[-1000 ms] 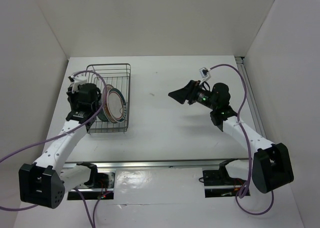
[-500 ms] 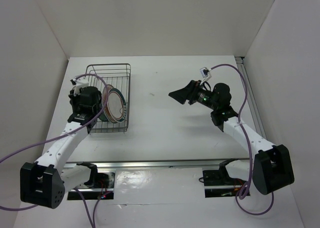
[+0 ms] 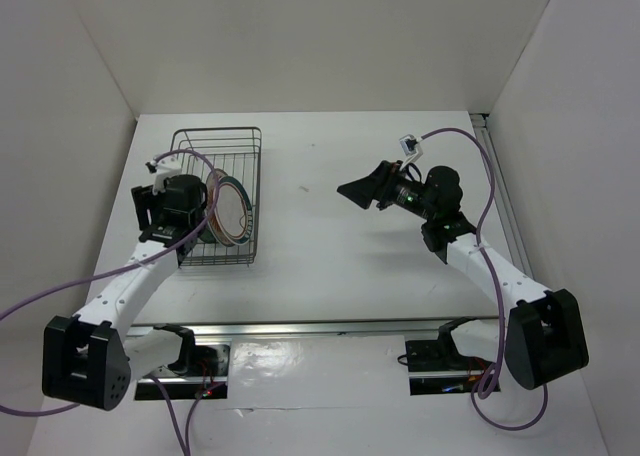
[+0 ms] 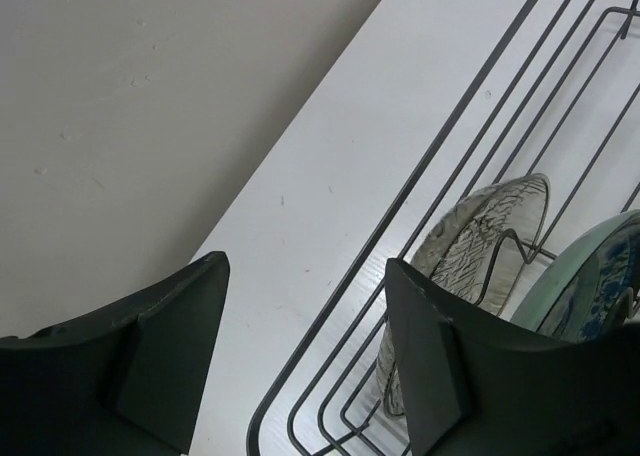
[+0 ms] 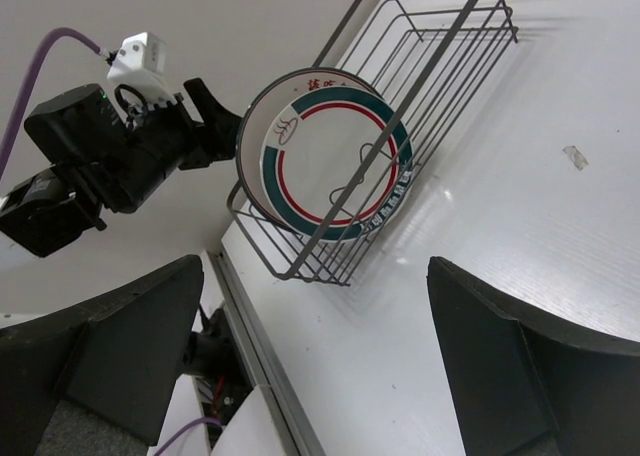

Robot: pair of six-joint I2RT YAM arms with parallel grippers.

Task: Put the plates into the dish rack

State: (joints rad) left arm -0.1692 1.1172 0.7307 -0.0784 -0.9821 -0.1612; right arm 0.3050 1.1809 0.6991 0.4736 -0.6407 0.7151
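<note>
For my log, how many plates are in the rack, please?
4 visible: translucent beige plate leftmost in the dark wire rack, teal patterned plate beside it, then a dark-rimmed plate, white ringed plate rightmost; more may hide.

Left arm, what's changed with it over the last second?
The left gripper has opened, with nothing between its jaws now, and its wrist has moved down slightly. The translucent plate beside it stands in the rack on its own. The other plates, the rack and the open right gripper stayed put.
</note>
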